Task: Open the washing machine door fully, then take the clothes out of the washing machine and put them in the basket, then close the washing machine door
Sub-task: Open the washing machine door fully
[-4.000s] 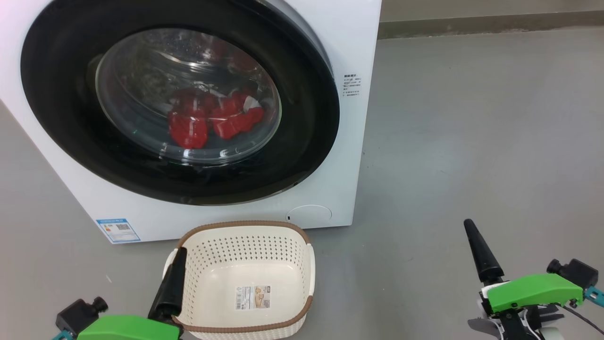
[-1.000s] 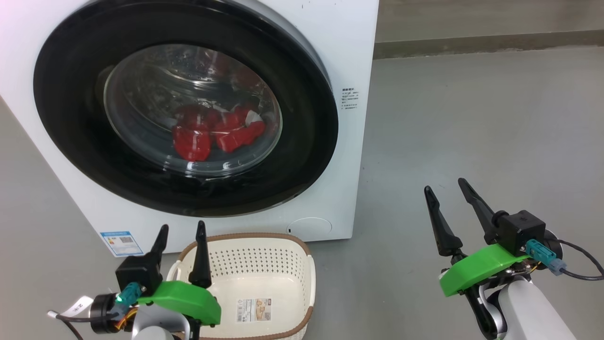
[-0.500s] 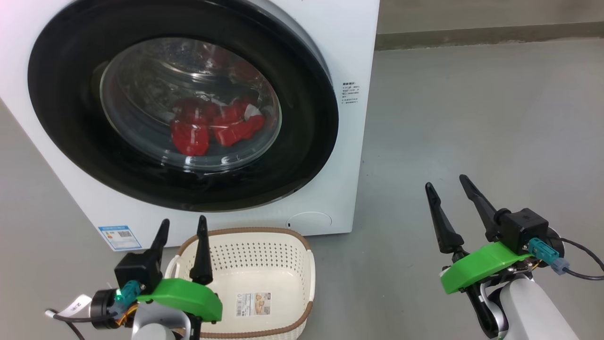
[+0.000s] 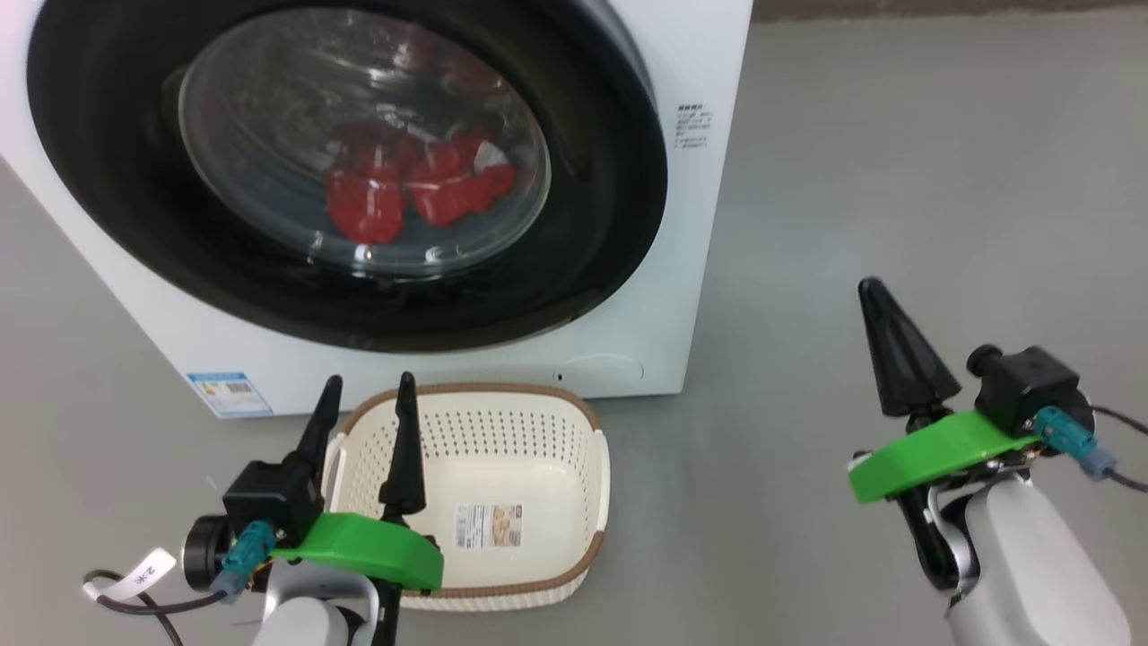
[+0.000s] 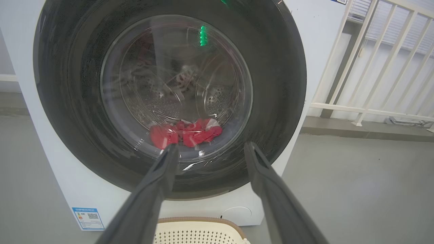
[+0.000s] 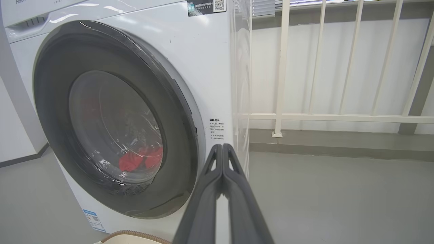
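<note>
washing machine door [image 4: 592,224]: shut, facing the robot, 11 o'clock; top cut off
clothes [image 4: 413,193]: blurred through the door
left tool [image 4: 369,380]: apart, 7 o'clock
right tool [image 4: 870,289]: together, empty, 4 o'clock

closed door [image 4: 610,179] bars clothes [image 4: 413,193], floor [image 4: 897,179] free (rightward)

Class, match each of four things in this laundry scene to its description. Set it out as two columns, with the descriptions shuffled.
Things:
1. washing machine door
2. clothes
3. basket
4. right gripper

Descriptions:
a. on the floor, no clothes in it
b. shut, holding nothing
c. wide black rim round clear glass
d. red, behind the window

Pairs: 1-c; 2-d; 3-a; 4-b
</note>
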Available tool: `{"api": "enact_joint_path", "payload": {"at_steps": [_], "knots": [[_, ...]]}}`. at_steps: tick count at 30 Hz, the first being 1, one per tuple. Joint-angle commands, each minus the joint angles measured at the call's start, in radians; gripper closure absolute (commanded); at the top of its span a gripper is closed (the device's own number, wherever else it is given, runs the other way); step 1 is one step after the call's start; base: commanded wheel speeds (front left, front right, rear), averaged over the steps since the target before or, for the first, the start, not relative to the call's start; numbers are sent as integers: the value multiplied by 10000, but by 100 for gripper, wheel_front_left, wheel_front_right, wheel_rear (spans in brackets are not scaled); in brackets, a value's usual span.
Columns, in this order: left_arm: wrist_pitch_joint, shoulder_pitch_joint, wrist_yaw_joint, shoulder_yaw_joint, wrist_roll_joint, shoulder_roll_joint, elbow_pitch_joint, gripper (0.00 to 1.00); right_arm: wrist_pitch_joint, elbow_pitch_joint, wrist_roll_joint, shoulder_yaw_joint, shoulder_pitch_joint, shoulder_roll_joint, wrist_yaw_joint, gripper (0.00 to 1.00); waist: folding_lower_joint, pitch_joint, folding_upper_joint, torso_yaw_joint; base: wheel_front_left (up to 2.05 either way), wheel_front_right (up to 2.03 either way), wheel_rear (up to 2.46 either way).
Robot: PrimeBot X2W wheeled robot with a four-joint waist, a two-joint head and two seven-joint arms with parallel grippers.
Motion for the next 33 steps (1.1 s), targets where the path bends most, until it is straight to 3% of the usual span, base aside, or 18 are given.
{"api": "enact_joint_path", "payload": {"at_steps": [1, 5, 21, 33], "knots": [[-120, -364, 102, 256, -58, 166, -320, 0, -65, -293, 119, 139, -403, 9, 4, 100, 0, 406, 0, 164, 0, 0, 0], [-120, -484, 142, 124, -85, 166, -762, 0, -65, -299, 624, 19, -837, 9, 4, 100, 0, 895, 0, 326, 0, 0, 0], [-120, -777, 255, -90, 63, 166, -2109, 0, 74, 771, 4730, 562, -3220, 9, 4, 100, 0, 2402, 0, 571, 0, 0, 0], [-120, -796, 234, -173, 141, 166, -2539, 0, 2122, 687, 7495, 447, -4790, -132, 4, 100, 0, 3165, 0, 843, 0, 0, 0]]}}
